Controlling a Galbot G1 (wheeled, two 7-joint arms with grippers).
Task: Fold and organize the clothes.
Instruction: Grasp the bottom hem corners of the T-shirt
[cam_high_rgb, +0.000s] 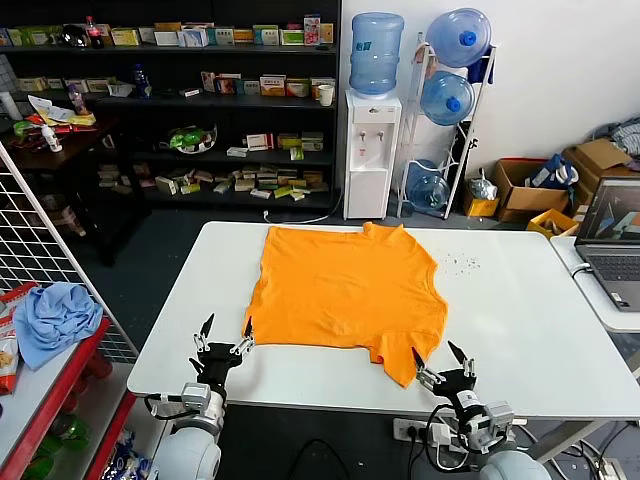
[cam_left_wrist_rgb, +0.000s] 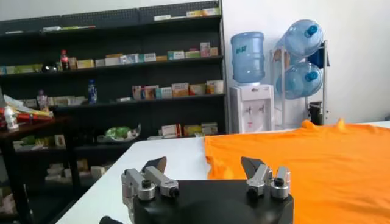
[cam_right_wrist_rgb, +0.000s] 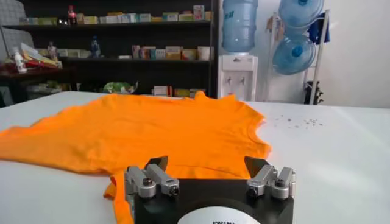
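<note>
Both grippers, left (cam_high_rgb: 223, 336) and right (cam_high_rgb: 443, 361), sit at the table's (cam_high_rgb: 520, 330) near edge, jaws spread, holding nothing. Shirt (cam_high_rgb: 345, 290) lies flat mid-table, soft orange cotton, right sleeve flopped toward the right gripper. Risk imo: pinching one thin layer and dragging it into wrinkles on that slick white top.

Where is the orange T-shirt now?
In the head view the T-shirt lies spread on the white table, its near edge between the two open grippers.

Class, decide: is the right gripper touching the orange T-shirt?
Cannot tell. In the head view the right gripper, open, sits at the T-shirt's near corner; no view shows contact or gap plainly.
</note>
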